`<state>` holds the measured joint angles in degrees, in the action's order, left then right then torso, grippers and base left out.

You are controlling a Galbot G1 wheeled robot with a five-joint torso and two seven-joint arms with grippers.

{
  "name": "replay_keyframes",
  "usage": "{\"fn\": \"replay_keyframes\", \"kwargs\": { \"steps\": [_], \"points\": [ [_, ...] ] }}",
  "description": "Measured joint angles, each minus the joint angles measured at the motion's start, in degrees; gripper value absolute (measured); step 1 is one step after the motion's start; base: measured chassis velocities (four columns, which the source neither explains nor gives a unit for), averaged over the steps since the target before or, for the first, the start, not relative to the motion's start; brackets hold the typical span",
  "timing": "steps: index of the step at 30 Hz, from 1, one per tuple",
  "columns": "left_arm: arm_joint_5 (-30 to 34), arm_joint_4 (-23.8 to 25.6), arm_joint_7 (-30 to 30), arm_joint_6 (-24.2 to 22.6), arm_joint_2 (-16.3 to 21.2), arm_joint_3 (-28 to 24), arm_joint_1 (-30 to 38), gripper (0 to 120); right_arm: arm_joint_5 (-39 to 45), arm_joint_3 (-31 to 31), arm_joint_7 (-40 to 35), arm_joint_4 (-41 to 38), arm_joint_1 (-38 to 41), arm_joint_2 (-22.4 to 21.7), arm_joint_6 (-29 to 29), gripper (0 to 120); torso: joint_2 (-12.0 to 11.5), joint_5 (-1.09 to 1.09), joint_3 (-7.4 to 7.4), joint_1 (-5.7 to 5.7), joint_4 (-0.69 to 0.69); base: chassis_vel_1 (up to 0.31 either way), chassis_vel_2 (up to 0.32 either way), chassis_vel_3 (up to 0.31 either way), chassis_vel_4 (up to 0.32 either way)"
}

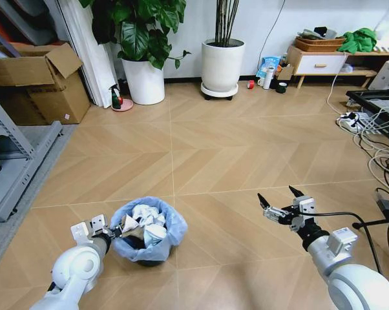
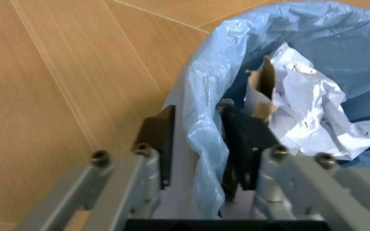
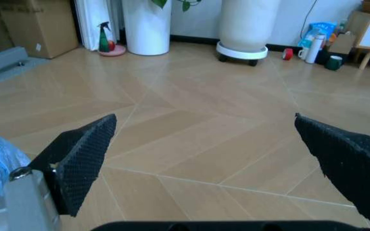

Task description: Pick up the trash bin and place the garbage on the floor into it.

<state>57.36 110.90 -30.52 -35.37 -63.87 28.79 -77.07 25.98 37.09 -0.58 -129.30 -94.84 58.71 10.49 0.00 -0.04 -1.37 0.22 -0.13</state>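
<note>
We've got the left tool (image 1: 110, 230) opening around the trash bin (image 1: 149, 255) rim — paper (image 1: 145, 216) inside; right tool (image 1: 280, 205) gapes empty, bin well to its left.

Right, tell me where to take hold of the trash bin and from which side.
Take the trash bin by its rim, from the robot's left, one finger outside the wall and one inside. The bin stands upright and open-topped, so the thin bag-covered rim is probably the only part narrow enough to pinch. The left gripper is astride it that way, but opening. The right gripper hangs open over bare floor.
</note>
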Motion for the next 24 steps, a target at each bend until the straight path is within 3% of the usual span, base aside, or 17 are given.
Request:
{"fn": "replay_keyframes", "kwargs": {
  "steps": [7,12,16,24],
  "points": [
    [-0.11,0.49,-0.13,-0.02,0.07,0.72,-0.55,59,0.31,0.31,-0.11,-0.19,0.01,-0.02,0.08,100,0.0,-0.01,0.0,0.0,0.0,0.0,0.0,0.0,0.0],
    [-0.27,1.0,-0.19,-0.1,0.15,1.6,-0.91,72,0.85,0.49,-0.21,-0.41,0.5,-0.19,0.52,100,0.0,-0.01,0.0,0.0,0.0,0.0,0.0,0.0,0.0],
    [-1.17,2.09,0.06,0.21,0.14,3.01,-1.74,93,1.51,0.72,-0.85,-0.83,1.12,-0.46,1.45,100,0.0,0.0,0.0,0.0,0.0,0.0,0.0,0.0,0.0],
    [-5.96,5.44,-0.28,2.69,-0.57,5.48,-3.33,110,2.18,1.58,-1.69,-2.38,1.19,-0.51,3.94,100,0.0,-0.01,0.0,0.0,0.0,0.0,0.0,0.0,0.0]
  ]
}}
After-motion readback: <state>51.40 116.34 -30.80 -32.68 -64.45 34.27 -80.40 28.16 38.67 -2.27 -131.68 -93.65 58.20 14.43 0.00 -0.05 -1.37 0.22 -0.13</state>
